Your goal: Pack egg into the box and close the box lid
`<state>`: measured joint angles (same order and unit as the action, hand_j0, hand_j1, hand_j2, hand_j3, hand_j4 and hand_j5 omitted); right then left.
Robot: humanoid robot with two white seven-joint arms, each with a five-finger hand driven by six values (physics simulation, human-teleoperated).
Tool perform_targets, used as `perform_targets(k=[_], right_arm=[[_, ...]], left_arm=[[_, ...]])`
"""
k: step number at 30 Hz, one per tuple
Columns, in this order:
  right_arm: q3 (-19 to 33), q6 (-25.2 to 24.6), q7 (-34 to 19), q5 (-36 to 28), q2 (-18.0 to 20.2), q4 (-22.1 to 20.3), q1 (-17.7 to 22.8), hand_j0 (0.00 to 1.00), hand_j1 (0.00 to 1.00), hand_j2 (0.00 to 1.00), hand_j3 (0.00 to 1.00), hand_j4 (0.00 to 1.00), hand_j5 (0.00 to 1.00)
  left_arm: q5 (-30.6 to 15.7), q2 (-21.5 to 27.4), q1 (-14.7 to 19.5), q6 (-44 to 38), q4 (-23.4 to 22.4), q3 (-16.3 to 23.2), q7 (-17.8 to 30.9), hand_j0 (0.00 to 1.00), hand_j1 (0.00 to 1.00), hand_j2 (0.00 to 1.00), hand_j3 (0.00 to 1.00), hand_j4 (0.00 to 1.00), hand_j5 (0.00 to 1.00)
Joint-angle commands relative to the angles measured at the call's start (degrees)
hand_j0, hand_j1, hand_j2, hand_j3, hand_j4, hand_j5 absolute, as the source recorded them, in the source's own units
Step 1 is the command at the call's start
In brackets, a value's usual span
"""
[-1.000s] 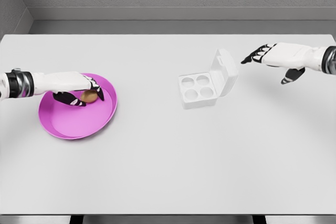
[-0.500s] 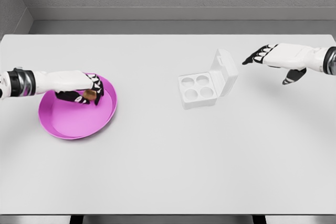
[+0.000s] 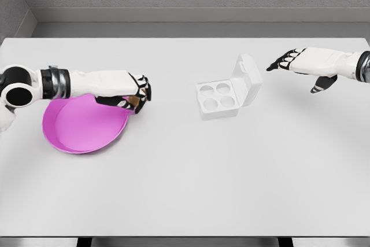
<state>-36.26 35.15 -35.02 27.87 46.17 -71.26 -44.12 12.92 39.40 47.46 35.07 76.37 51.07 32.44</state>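
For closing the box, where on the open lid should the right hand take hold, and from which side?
Judging by its pose, the lid is best taken at its free top edge. It stands nearly upright, hinged along the right side of the white box. The open right hand hovers just right of it, so coming from the right, behind the lid, and pushing left over the cups looks easiest.

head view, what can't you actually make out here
- Brown egg: mostly covered by the curled fingers of the left hand, head view; shape unclear.
- Round pink plate: upper rim hidden by the left forearm.
- White four-cup egg box: the raised lid's outer face turns away.
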Motion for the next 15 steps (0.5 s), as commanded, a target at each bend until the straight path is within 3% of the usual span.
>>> perform_targets(k=[1, 8, 12, 15], right_arm=[[0.1, -0.1, 0.0, -0.3, 0.1, 0.0, 0.0, 1.0, 1.0, 1.0, 1.0, 1.0, 1.0], [0.1, -0.1, 0.0, -0.3, 0.1, 0.0, 0.1, 1.0, 1.0, 1.0, 1.0, 1.0, 1.0], [0.1, -0.1, 0.0, -0.3, 0.1, 0.0, 0.0, 1.0, 1.0, 1.0, 1.0, 1.0, 1.0], [0.1, -0.1, 0.0, -0.3, 0.1, 0.0, 0.0, 1.0, 1.0, 1.0, 1.0, 1.0, 1.0]], left_arm=[[0.2, -2.6, 0.0, -0.1, -0.1, 1.1, -0.1, 0.26, 0.26, 0.26, 0.26, 0.26, 0.26], [0.4, -8.6, 1.6, -0.1, -0.9, 1.3, 0.5, 0.26, 0.26, 0.26, 0.26, 0.26, 0.26], [0.4, -14.9, 4.4, -0.1, -5.6, 1.3, 0.6, 0.26, 0.26, 0.26, 0.26, 0.26, 0.26], [1.8, -21.8, 6.5, -0.1, -12.6, 1.2, 0.6, 0.26, 0.26, 0.26, 0.26, 0.26, 0.26]])
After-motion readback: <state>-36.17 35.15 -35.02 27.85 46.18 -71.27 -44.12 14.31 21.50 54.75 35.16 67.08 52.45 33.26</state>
